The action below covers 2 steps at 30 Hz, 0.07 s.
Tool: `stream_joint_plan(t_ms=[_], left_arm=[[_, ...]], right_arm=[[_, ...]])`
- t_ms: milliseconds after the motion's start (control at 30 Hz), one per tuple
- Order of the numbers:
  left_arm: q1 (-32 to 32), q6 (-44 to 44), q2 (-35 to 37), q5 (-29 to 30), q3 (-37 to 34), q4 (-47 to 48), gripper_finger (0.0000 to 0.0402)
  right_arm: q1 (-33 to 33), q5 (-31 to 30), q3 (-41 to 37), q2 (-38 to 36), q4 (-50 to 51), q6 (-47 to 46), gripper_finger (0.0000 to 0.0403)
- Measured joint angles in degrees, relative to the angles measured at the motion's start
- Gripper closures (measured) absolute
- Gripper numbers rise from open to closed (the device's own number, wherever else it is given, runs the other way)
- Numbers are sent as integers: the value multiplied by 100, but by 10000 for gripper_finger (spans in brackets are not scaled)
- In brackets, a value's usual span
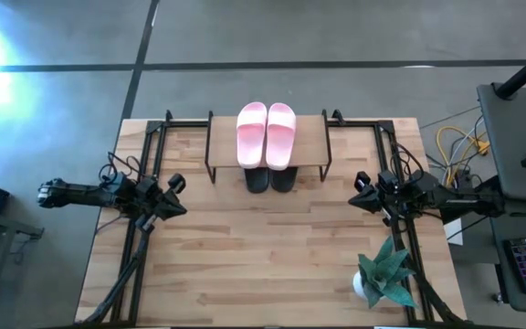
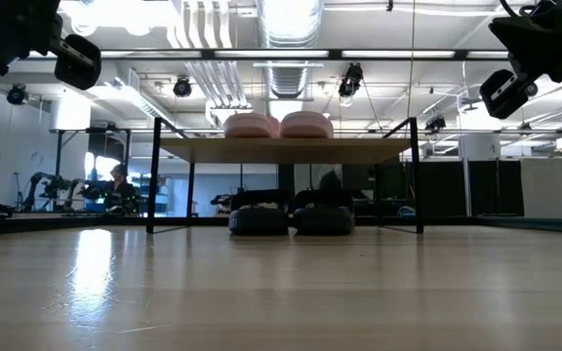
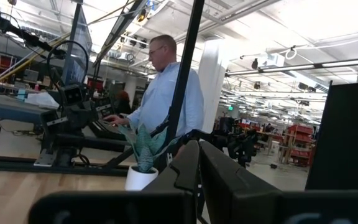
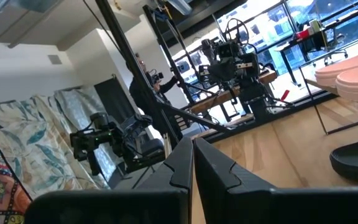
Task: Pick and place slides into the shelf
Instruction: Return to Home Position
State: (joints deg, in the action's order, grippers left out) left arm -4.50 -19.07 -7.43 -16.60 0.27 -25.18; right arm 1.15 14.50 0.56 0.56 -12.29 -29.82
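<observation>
The pink slides (image 1: 266,133) lie side by side on the shelf's plank top (image 1: 313,146); in the low view they show as pink humps (image 2: 278,125). The black slides (image 1: 270,178) rest on the table under the shelf (image 2: 286,150), toes poking out at its near edge (image 2: 291,219). My left gripper (image 1: 177,194) hovers over the table's left side, shut and holding nothing. My right gripper (image 1: 359,190) hovers over the right side, also shut and holding nothing. In the right wrist view a pink slide (image 4: 353,71) and a black slide (image 4: 356,160) show past the fingers (image 4: 191,163).
A potted plant in a white pot (image 1: 383,274) stands near the table's near right corner, close to the right arm. Black frame rails (image 1: 146,146) run along both table sides. A person (image 3: 166,93) stands beyond the table. Bare wood lies between the arms (image 1: 272,247).
</observation>
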Motion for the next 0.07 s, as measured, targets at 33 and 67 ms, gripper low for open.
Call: stream_joint_plan(t_ms=[33, 67], left_arm=[[1, 0, -4, 0, 0, -3, 402], [0, 0, -1, 0, 0, 5, 402]], right_arm=[[1, 0, 0, 0, 0, 0, 394], [0, 0, 0, 0, 0, -1, 394]])
